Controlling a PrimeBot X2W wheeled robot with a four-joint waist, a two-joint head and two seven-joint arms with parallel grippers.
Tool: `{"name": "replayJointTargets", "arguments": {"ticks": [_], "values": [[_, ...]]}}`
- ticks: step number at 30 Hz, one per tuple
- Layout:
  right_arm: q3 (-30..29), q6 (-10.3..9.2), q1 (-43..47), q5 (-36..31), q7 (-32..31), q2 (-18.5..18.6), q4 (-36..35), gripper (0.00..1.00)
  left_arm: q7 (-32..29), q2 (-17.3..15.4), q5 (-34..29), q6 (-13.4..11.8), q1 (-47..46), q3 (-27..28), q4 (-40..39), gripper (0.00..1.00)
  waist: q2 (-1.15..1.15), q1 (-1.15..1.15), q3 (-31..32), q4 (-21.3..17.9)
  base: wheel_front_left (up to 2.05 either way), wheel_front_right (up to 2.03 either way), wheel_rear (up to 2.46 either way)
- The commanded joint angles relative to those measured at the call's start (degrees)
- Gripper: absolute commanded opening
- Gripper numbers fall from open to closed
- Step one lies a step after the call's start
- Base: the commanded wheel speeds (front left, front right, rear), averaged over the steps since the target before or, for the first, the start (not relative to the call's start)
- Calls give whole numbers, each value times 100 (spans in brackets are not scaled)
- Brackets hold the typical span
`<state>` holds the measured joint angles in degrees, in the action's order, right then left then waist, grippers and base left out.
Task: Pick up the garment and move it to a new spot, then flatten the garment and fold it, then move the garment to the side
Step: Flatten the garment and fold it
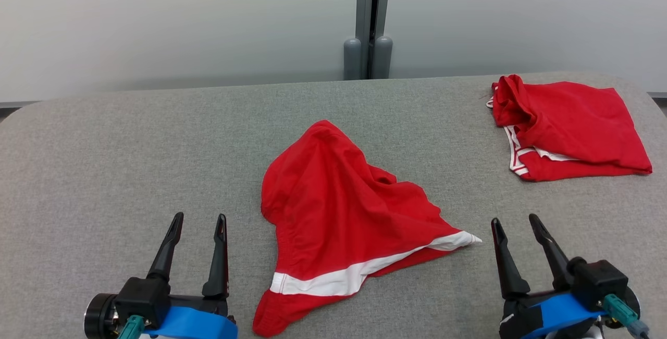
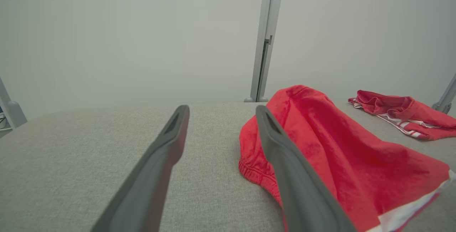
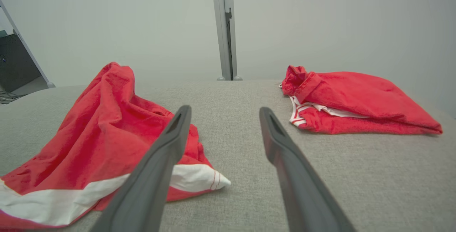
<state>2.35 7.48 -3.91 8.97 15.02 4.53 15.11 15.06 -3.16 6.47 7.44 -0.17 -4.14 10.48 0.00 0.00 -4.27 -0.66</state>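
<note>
Ok, my left gripper [image 1: 200,216] and right gripper [image 1: 513,218] both gape empty; the crumpled garment [image 1: 333,209] lies on the table [image 1: 104,162] between them. Risk: I pinch one layer and it bunches, or I grab the folded pile [image 1: 568,125] instead.

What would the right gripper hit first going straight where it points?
Probably nothing: the right gripper aims at bare table between the crumpled garment and the folded garment, though depth is unclear.
</note>
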Motion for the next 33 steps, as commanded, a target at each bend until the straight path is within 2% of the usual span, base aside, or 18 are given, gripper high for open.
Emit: {"name": "replayJointTargets", "arguments": {"ticks": [1,9,13,20,33], "values": [[-52,2,190,-26,17,-74,-71,100,13,-12,-18,7,56,-26,18,100,0,0,16,4,0,0,0],[-14,2,320,-41,17,-153,-80,100,13,-39,11,7,104,-202,87,100,0,0,34,28,0,0,0],[28,3,237,-61,17,-158,-58,100,13,-110,122,7,102,-596,245,100,0,0,21,35,0,0,0],[114,2,96,-67,17,-161,-15,100,13,-201,413,7,31,-1291,746,100,0,0,-71,-59,0,0,0],[141,2,80,14,17,-162,44,100,13,-364,1116,7,-256,-1977,1888,100,0,0,-145,-269,0,0,0]]}}
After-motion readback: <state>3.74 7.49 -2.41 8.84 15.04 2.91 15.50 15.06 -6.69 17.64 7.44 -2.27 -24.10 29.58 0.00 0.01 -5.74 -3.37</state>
